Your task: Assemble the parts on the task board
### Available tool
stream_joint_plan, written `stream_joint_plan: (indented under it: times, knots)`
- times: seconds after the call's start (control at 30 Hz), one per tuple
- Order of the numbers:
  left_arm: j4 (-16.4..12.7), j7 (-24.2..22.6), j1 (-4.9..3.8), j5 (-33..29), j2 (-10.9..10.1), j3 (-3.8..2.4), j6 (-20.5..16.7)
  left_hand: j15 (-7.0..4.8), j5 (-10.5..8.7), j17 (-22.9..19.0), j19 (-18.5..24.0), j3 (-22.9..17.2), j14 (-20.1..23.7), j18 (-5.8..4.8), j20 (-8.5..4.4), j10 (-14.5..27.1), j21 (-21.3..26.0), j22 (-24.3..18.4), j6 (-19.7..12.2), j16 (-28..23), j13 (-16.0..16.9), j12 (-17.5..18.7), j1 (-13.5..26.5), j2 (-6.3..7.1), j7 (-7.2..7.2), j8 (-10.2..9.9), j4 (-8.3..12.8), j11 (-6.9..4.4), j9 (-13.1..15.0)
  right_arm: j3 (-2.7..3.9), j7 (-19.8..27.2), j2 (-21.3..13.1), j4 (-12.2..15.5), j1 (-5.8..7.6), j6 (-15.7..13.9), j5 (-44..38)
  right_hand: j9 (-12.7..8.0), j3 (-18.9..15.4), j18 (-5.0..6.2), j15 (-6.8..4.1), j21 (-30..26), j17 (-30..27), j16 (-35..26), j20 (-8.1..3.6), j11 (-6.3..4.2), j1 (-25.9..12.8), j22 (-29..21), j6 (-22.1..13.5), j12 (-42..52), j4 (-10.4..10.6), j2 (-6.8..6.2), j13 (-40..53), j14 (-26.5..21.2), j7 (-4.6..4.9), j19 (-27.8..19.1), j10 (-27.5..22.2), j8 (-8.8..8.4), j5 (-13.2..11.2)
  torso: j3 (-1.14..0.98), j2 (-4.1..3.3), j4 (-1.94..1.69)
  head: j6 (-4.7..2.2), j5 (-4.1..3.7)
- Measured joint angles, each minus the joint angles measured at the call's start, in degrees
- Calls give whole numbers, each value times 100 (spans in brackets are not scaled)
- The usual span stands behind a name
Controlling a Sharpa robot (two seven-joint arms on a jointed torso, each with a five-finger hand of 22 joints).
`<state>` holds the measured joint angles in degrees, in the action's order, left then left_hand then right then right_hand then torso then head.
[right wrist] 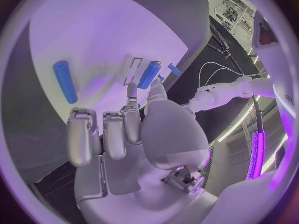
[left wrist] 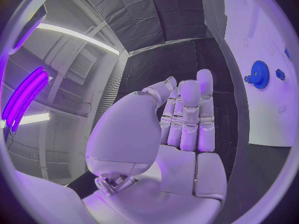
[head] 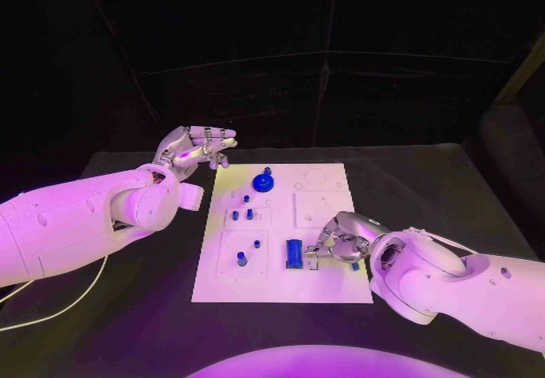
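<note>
Here, only the right hand works at the white task board (head: 284,272) on the black worktop (head: 125,307).
The right hand (head: 339,240) hovers over the board's near right part, its fingers curled beside a blue cylinder (head: 294,253); I cannot tell whether it grips anything. The left hand (head: 195,147) hovers off the far left corner, fingers curled, holding nothing. A blue gear (head: 264,182) stands near the far edge.
</note>
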<state>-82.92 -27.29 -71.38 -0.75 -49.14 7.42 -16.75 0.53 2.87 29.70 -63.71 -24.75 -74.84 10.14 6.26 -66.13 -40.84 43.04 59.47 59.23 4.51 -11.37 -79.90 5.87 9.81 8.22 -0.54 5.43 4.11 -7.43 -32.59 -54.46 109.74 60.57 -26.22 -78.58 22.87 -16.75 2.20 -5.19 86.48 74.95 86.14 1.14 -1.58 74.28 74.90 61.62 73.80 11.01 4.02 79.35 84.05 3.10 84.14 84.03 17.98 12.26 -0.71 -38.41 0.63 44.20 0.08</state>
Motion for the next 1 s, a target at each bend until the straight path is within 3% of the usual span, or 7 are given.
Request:
stream_joint_plan:
  times: [0.17,0.37,0.57,0.73,1.0]
  knots:
    - [4,0,0,0,1,0,0,0,0,0,0,0,0,0,0,0,0,0,0,0,0,0,0,0,0,0,0,0,0,3,194,-489,213,33,-94,-2,-48,-16,0,41,0,0,0,44,42,94,0,-72,-35,-16,31,243,0,72,0,6,-167,118,3,4,3,-17,-48]
    - [12,0,0,0,-5,2,0,0,0,0,0,0,0,0,0,0,0,0,0,0,0,0,0,0,0,0,0,0,0,2,385,-980,248,57,-117,-18,-145,-55,0,122,0,-1,0,101,137,242,0,-238,-37,-72,45,379,-2,172,-18,-16,-434,187,3,7,27,-37,-121]
    - [13,0,0,0,15,2,0,0,0,0,0,16,0,0,0,0,0,1,0,0,0,0,0,0,0,0,16,0,0,-2,471,-1050,185,57,-55,-60,-195,-56,0,153,0,-1,-16,142,161,332,0,-270,-37,-134,76,487,9,203,-19,-1,-573,294,-3,10,68,-29,-141]
    - [13,0,0,0,16,2,2,0,0,0,0,16,0,0,0,0,0,1,0,0,0,0,0,0,0,0,16,0,0,-3,446,-1045,97,54,69,-162,-195,-57,0,154,0,-2,-27,145,170,332,0,-270,-37,-135,76,498,8,203,-16,-11,-572,321,-3,11,69,-19,-187]
    - [15,0,1,0,11,2,3,0,0,0,0,16,0,0,0,0,0,1,0,0,0,0,0,0,0,0,16,0,0,-6,295,-949,-9,45,366,-355,-194,-107,1,163,-23,-2,-27,163,171,332,0,-201,-35,-114,76,498,0,180,2,-11,-602,321,2,10,69,-3,-198]
